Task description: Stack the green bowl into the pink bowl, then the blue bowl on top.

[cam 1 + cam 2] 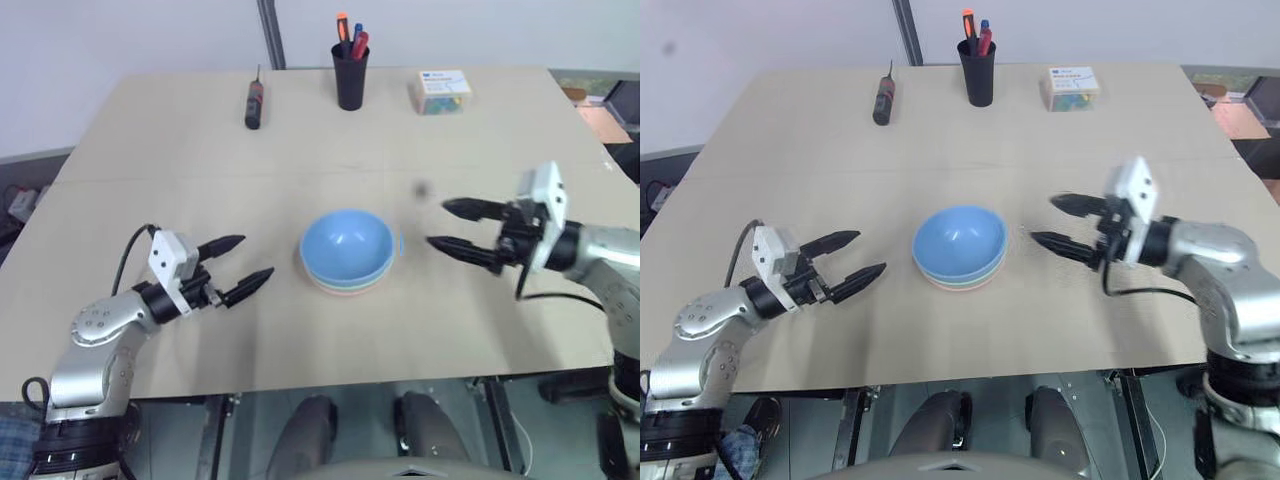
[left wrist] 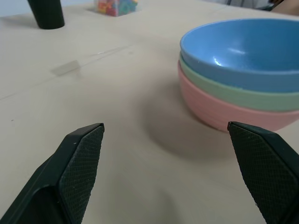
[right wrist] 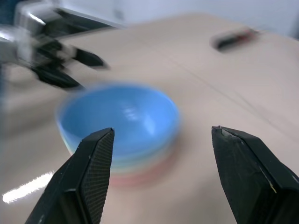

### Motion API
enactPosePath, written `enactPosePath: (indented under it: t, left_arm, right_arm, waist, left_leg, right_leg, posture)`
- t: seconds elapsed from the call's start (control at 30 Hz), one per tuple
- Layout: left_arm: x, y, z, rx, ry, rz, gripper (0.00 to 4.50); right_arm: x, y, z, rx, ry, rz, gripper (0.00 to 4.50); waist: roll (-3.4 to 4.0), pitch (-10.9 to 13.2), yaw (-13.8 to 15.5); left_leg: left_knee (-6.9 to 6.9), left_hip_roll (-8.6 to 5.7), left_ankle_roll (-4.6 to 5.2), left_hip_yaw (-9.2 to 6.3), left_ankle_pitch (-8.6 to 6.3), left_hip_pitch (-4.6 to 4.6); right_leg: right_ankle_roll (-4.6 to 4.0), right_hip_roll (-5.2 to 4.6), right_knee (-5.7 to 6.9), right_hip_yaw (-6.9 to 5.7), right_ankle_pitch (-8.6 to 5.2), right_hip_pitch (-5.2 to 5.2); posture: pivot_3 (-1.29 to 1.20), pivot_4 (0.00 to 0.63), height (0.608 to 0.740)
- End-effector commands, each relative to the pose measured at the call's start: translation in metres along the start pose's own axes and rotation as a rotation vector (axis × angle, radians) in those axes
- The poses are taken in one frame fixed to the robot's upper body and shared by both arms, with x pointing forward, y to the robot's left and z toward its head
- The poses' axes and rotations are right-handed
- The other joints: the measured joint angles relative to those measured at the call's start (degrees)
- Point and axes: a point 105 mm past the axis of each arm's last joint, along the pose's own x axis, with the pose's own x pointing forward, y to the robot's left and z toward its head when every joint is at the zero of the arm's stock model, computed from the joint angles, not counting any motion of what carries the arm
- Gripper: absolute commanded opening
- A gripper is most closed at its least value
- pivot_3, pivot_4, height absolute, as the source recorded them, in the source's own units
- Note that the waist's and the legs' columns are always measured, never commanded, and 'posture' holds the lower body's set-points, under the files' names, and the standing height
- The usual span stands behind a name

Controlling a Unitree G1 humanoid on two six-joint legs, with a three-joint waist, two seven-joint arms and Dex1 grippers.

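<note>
The blue bowl [image 1: 346,244] sits nested in the green bowl [image 2: 233,91], which sits in the pink bowl [image 2: 219,112] on the desk [image 1: 300,150]. The left hand [image 1: 235,265] and right hand [image 1: 452,228] flank the stack, both spread and empty.

Open right pincer [image 3: 161,175] frames the blue bowl [image 3: 119,121] topping the stack.

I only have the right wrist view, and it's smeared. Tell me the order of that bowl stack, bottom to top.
Observer: The pink bowl is at the bottom, the green bowl sits in it, and the blue bowl is on top.
Operator: Say whether my right hand is touching the stack.
Observer: No. The right hand is open, off to the stack's right with table showing between.
Operator: Report the left hand.
Observer: The left hand is open too, on the stack's other side, holding nothing.
Operator: List what's at the far edge.
Observer: A screwdriver, a black pen cup and a small clear box.
</note>
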Motion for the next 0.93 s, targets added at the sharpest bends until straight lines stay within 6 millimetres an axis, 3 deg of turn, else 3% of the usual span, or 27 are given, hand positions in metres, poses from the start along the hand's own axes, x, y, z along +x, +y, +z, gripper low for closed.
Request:
enactPosePath:
  t: [0.03,0.13,0.23,0.3,0.4,0.63,0.93]
  left_arm:
    - [-0.017,-0.003,0.003,0.009,-0.013,0.062,4.50]
    - [-0.020,-0.008,0.005,0.028,-0.028,0.065,4.50]
    - [-0.021,-0.008,0.007,0.037,-0.040,0.077,4.50]
    - [-0.021,-0.008,0.007,0.041,-0.048,0.084,4.50]
    - [-0.021,-0.012,0.007,0.043,-0.053,0.075,4.50]
    - [-0.020,-0.014,0.010,0.045,-0.065,0.074,4.50]
    - [-0.019,-0.017,0.009,0.054,-0.071,0.077,4.50]
  right_arm:
    - [-0.048,-0.009,-0.041,0.026,0.049,-0.130,3.48]
    - [-0.075,0.001,-0.076,0.042,0.127,-0.145,3.48]
    - [-0.086,0.008,-0.090,0.035,0.143,-0.136,3.48]
    - [-0.088,0.010,-0.094,0.011,0.126,-0.134,3.48]
    - [-0.085,0.013,-0.090,-0.018,0.070,-0.129,3.48]
    - [-0.076,0.011,-0.075,-0.059,-0.016,-0.122,3.48]
    - [-0.073,0.011,-0.074,-0.062,-0.015,-0.108,3.48]
  waist:
    - [-0.07,-0.1,0.2]
    - [-0.02,-0.1,0.4]
    - [0.02,0.0,0.2]
    - [0.05,0.0,0.0]
    - [0.08,0.1,0.0]
    - [0.07,0.1,0.2]
    - [0.07,0.1,0.4]
  left_leg:
    - [-0.05,0.01,0.04,-0.04,-0.02,0.02]
    - [-0.10,-0.05,-0.01,0.04,0.01,0.04]
    - [-0.08,-0.02,0.09,0.06,-0.05,0.32]
    - [-0.19,0.02,0.12,0.12,-0.07,1.02]
    - [-0.34,0.07,0.13,0.15,-0.09,1.98]
    - [-0.32,0.13,0.13,0.15,-0.09,1.91]
    - [-0.34,0.11,0.14,0.13,-0.11,1.87]
  right_leg:
    - [0.00,0.01,-0.06,-0.05,0.00,0.03]
    - [0.00,0.00,-0.20,0.00,0.00,0.11]
    - [0.03,-0.04,-0.16,0.02,0.02,0.35]
    - [0.04,-0.03,-0.20,0.08,0.03,1.03]
    - [0.03,0.19,-0.33,0.09,-0.01,1.94]
    - [0.04,0.28,-0.34,0.16,0.00,1.90]
    - [0.03,0.00,-0.38,0.11,0.00,1.88]
  posture:
    - [0.00,0.150,0.740]
    - [0.00,0.150,0.740]
    - [0.00,0.150,0.740]
    - [0.00,0.150,0.740]
    - [0.00,0.150,0.740]
    - [0.00,0.150,0.740]
    - [0.00,0.150,0.740]
